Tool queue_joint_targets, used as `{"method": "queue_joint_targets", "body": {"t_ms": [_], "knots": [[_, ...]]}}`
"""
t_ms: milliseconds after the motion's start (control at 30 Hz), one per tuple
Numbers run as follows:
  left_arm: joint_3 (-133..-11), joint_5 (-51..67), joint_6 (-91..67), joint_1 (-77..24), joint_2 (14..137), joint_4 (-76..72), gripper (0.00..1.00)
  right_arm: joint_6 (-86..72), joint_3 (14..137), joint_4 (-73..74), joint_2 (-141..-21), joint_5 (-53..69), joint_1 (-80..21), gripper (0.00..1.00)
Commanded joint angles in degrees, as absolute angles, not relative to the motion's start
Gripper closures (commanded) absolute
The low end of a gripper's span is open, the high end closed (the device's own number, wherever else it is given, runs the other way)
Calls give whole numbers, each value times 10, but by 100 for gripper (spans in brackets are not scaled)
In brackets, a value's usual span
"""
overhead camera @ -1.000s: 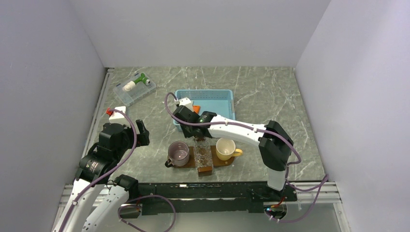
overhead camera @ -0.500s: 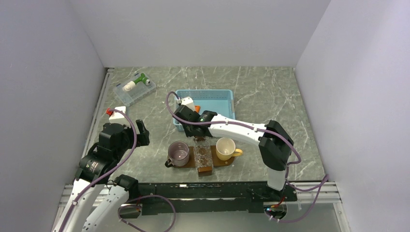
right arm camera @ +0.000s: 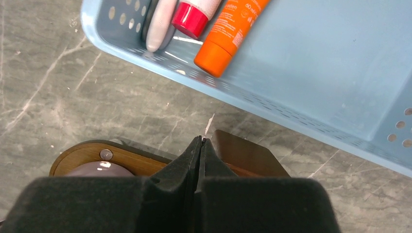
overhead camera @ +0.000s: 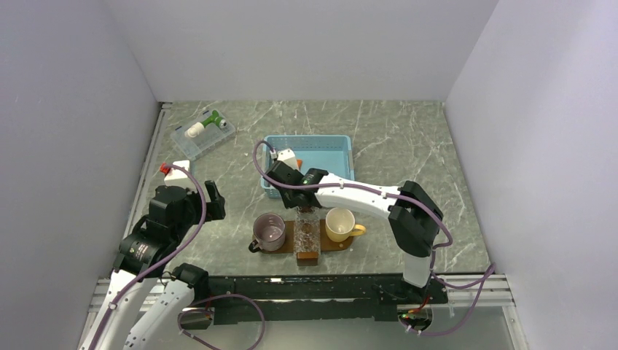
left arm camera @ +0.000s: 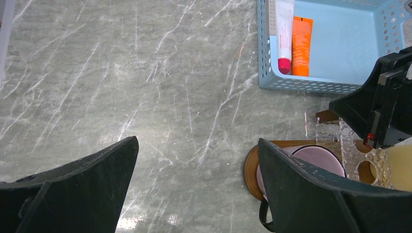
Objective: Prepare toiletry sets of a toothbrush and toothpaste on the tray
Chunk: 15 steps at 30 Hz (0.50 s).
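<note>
1 closed right pincer point(right arm camera: 200, 141) hangs over tray point(right arm camera: 82, 158) edge, beside basket point(right arm camera: 291, 121).

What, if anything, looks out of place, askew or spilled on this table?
Nothing looks spilled, tipped or damaged. The purple mug, clear glass and yellow mug sit in a row on the tray. One mismatch: the orange toothpaste lies in the blue basket, not on the tray.

Ahead of the matt plastic fingers point(right arm camera: 167, 182) of the right gripper point(right arm camera: 200, 141), the tray point(right arm camera: 82, 158) is smooth varnished wood; beyond, the basket point(right arm camera: 272, 114) is glossy plastic.
</note>
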<state>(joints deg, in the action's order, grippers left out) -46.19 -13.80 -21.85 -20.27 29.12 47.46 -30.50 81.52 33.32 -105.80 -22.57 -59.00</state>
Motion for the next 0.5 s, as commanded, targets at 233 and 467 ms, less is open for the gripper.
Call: {"method": "queue_joint_targets", "body": {"t_ms": [233,467], "knots": [[-462,-137,-216,-200,292,454,1,-311,827,334,-1027,-250,-586,100],[-462,-139,-216,-200,290,455,1,-295,860,348,-1005,-268,-586,100]]}}
